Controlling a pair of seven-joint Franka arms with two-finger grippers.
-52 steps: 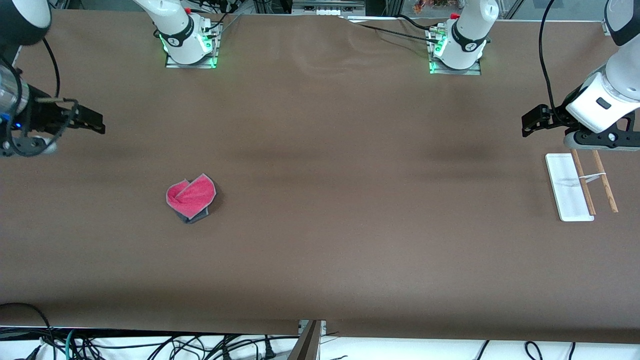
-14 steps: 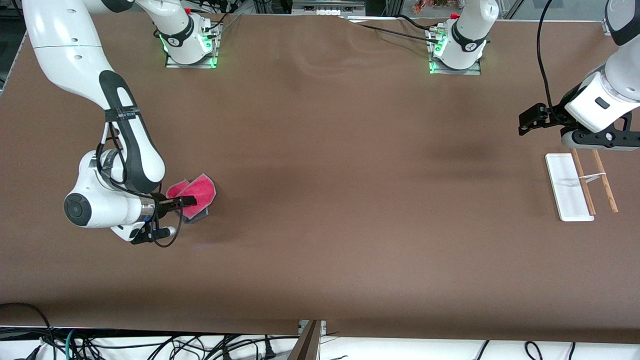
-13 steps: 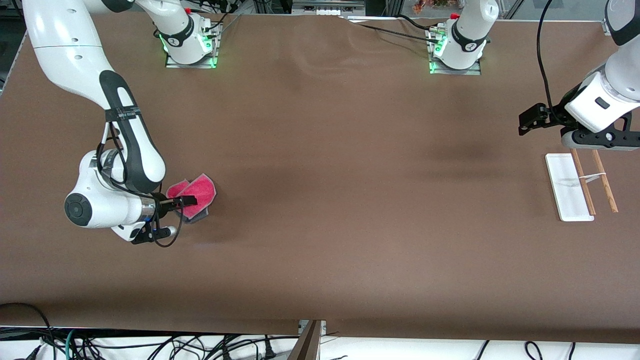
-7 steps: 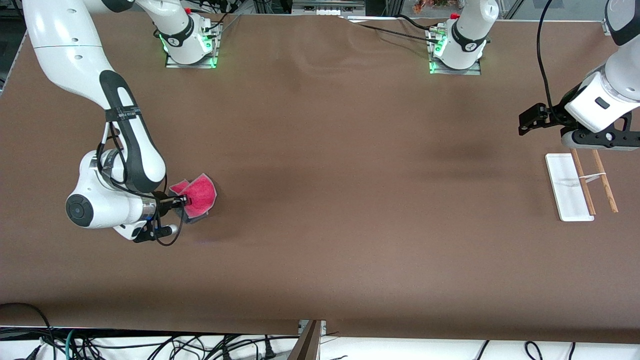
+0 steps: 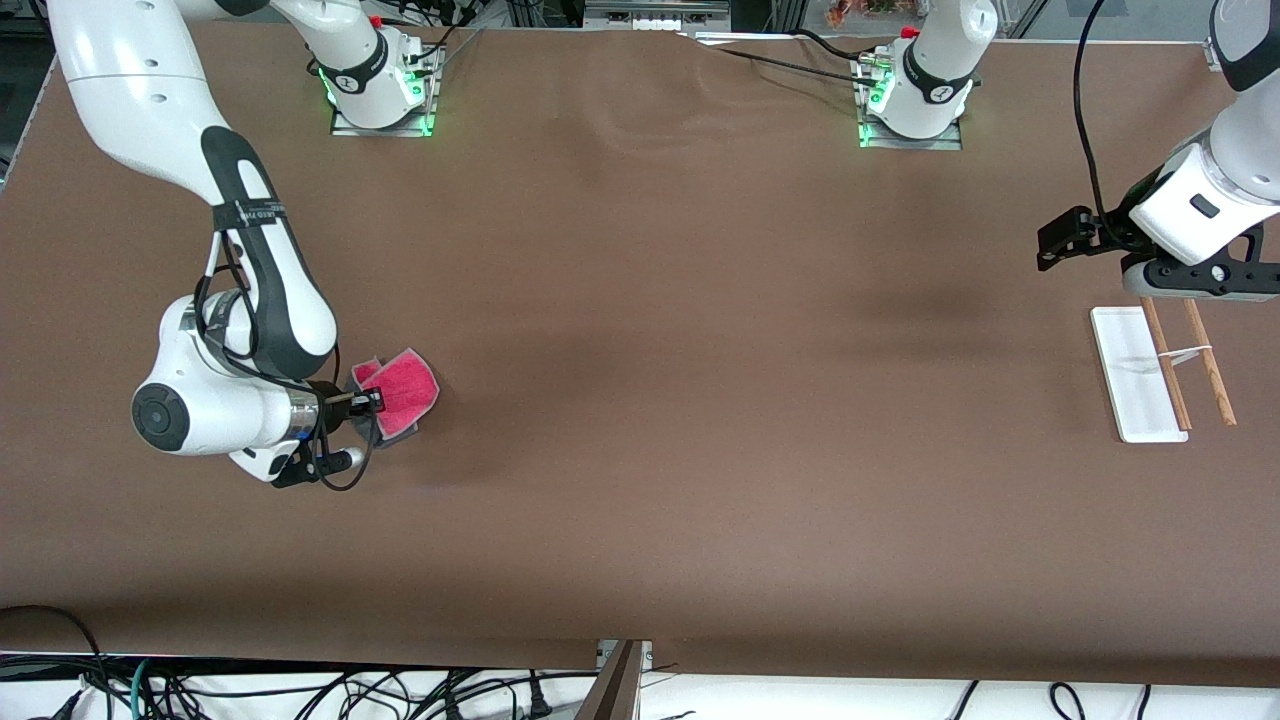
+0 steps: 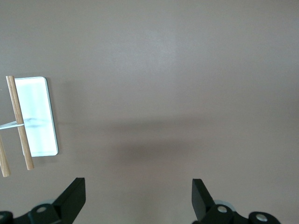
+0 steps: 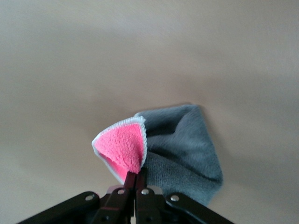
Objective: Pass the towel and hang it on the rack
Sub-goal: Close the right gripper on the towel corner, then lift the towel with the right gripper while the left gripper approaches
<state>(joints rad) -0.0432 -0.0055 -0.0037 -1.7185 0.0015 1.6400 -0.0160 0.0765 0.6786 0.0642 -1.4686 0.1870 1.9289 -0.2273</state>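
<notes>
Your right gripper [image 5: 372, 402] was pinched shut on the towel [image 5: 403, 391] at the right arm's end of the table; rack [image 5: 1160, 372] lay well apart at the left arm's end, under your waiting, wide-open left gripper [image 5: 1050, 245], so hand across toward it

**Count of things on the table**

There is one towel [image 5: 398, 393], pink on one face and grey on the other. There is one rack [image 5: 1139, 375], with one flat white base, two brown wooden rods and one white crosspiece. Two robot arms are present, each with one gripper: the right gripper [image 5: 368, 401] and the left gripper [image 5: 1052, 242].
</notes>
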